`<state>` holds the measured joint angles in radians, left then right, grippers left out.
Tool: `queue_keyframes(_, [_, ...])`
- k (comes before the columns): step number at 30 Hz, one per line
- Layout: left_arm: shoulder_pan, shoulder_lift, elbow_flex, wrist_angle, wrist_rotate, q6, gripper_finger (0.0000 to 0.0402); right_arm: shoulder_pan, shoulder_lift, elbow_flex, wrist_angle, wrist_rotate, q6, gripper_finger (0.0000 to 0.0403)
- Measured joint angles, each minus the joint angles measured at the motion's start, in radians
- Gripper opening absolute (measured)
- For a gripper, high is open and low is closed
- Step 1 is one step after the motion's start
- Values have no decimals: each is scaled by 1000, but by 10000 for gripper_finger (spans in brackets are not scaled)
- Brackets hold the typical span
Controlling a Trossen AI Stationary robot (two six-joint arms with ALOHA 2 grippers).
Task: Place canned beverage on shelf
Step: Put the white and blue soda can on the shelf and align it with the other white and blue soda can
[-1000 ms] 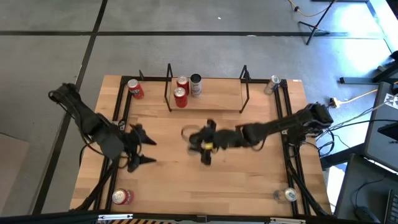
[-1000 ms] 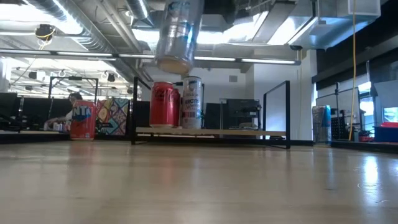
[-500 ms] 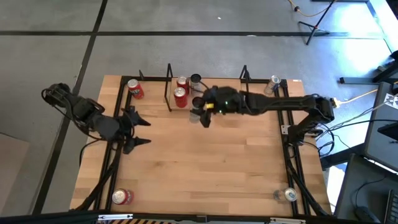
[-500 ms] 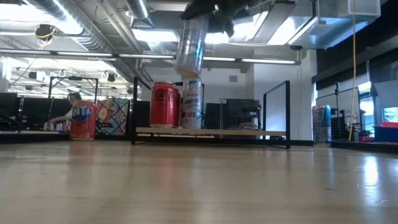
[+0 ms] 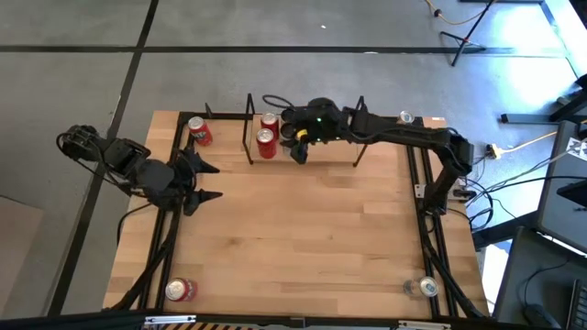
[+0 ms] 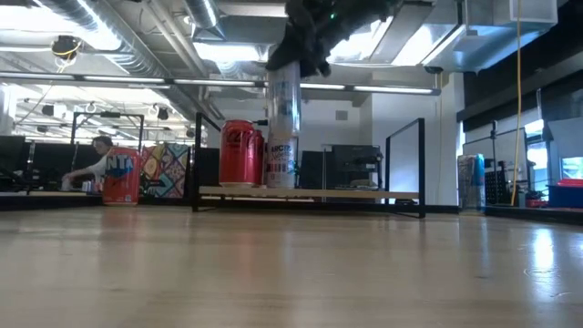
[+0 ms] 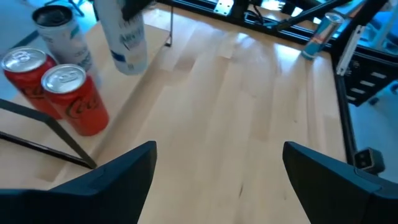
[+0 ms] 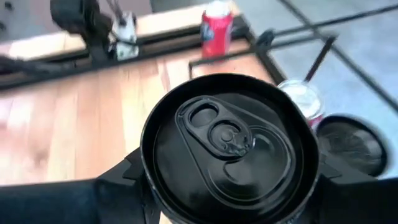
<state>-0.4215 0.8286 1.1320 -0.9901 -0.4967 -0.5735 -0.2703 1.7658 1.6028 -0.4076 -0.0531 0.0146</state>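
Observation:
The shelf (image 5: 330,142) is a low light-wood board with black wire frames at both ends, at the table's far edge. Two red cans (image 5: 267,135) and a white can with a dark top (image 6: 281,162) stand on its left part. My right gripper (image 5: 301,139) is shut on a silvery can with a dark top (image 6: 283,91), above the shelf's left part and beside the white can. The held can also shows in the left wrist view (image 7: 124,37). My left gripper (image 5: 213,181) is open and empty over the table's left part. My right gripper pinches the silvery can between its two fingers (image 8: 93,199), on opposite sides just below the top rim (image 8: 146,171). The fingers come from above. The can hangs about upright below them, its bottom (image 6: 282,115) clear of the board.
A red can (image 5: 199,131) stands at the far left outside the shelf and a silver can (image 5: 404,124) at the far right. A red can (image 5: 181,290) and a silver can (image 5: 426,287) stand near the front corners. A person (image 6: 96,169) shows in the room behind.
My right gripper has carried the silvery can from over the table's middle toward the far edge, to above the shelf's left part beside the standing cans; the can stays lifted and about upright. My left gripper has drawn back toward the far left.

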Motion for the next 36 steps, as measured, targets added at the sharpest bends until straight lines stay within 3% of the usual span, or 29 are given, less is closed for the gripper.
queue_keyframes(13, [37, 1, 0, 1, -7, 13, 345, -40, 103, 0, 19, -81, -72, 221])
queue_keyframes(28, [37, 1, 0, 3, -21, 29, 345, -82, 163, -2, 103, -29, -101, 221])
queue_keyframes(36, [38, 1, 0, 4, -27, 29, 345, -97, 195, -2, 104, -50, -101, 221])
